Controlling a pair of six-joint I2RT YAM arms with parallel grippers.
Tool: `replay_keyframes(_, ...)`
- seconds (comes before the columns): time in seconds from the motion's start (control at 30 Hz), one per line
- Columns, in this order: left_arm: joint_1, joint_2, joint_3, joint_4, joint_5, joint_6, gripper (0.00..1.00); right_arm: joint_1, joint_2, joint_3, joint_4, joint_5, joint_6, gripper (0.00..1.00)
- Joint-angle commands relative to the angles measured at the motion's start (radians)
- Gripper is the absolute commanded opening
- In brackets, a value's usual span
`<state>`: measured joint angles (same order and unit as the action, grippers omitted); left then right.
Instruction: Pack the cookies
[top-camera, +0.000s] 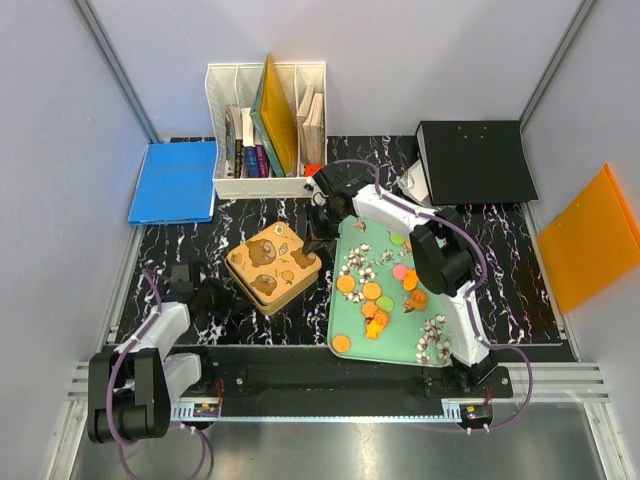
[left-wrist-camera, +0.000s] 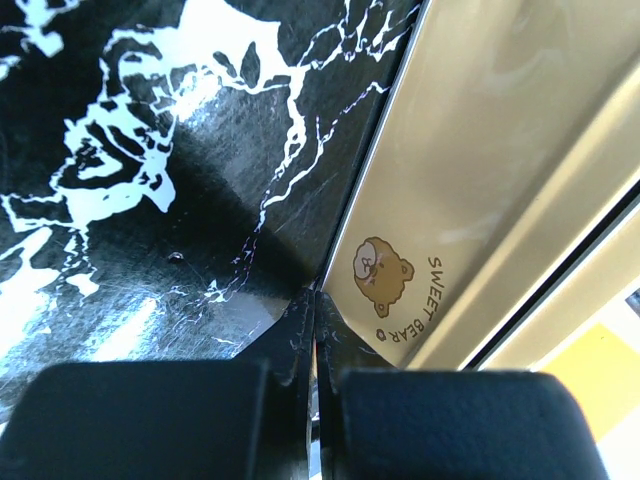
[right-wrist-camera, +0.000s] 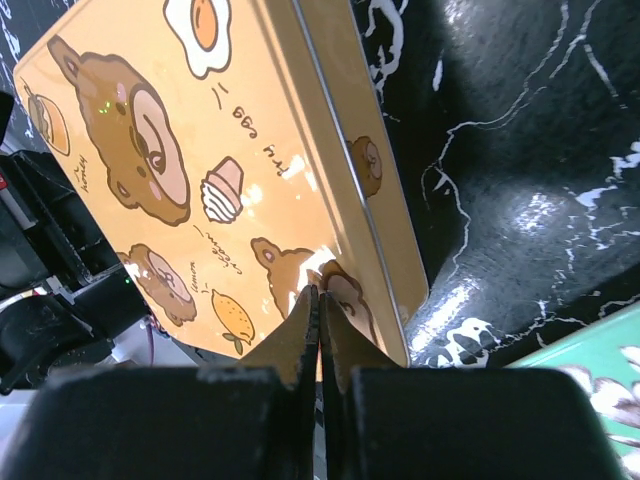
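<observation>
Cookies (top-camera: 372, 291) are lying on the tray (top-camera: 400, 345) beside the right end effector (right-wrist-camera: 318, 300), clenched empty over the tin (right-wrist-camera: 200, 150) lid. The left end effector (left-wrist-camera: 313, 300), also clenched, is sitting at its wall. Slipping tips risk shoving tin into tray.

Glossy printed metal tin (right-wrist-camera: 200, 150), shiny black marbled tabletop (right-wrist-camera: 520, 150)
</observation>
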<state>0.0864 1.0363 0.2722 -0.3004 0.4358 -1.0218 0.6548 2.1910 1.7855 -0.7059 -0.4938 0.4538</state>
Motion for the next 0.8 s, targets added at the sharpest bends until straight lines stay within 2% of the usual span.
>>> replay_keyframes(0.0,0.006,0.013,-0.019,0.001,-0.008,0.005,0.00,0.009,0.004,0.003,0.022,-0.020,0.008,0.00)
replay_keyframes(0.13,0.007,0.010,-0.022,0.000,-0.008,0.011,0.00,0.009,-0.005,0.006,0.020,-0.016,0.006,0.00)
replay_keyframes(0.2,0.012,0.011,-0.021,-0.002,-0.005,0.014,0.00,0.005,-0.019,0.002,0.023,0.037,0.011,0.00)
replay_keyframes(0.47,0.023,-0.002,-0.024,-0.020,-0.003,0.029,0.00,-0.075,-0.112,-0.063,0.098,0.097,0.054,0.00)
replay_keyframes(0.77,0.029,-0.004,-0.019,-0.026,0.001,0.042,0.00,-0.103,0.004,-0.055,0.098,0.009,0.051,0.00)
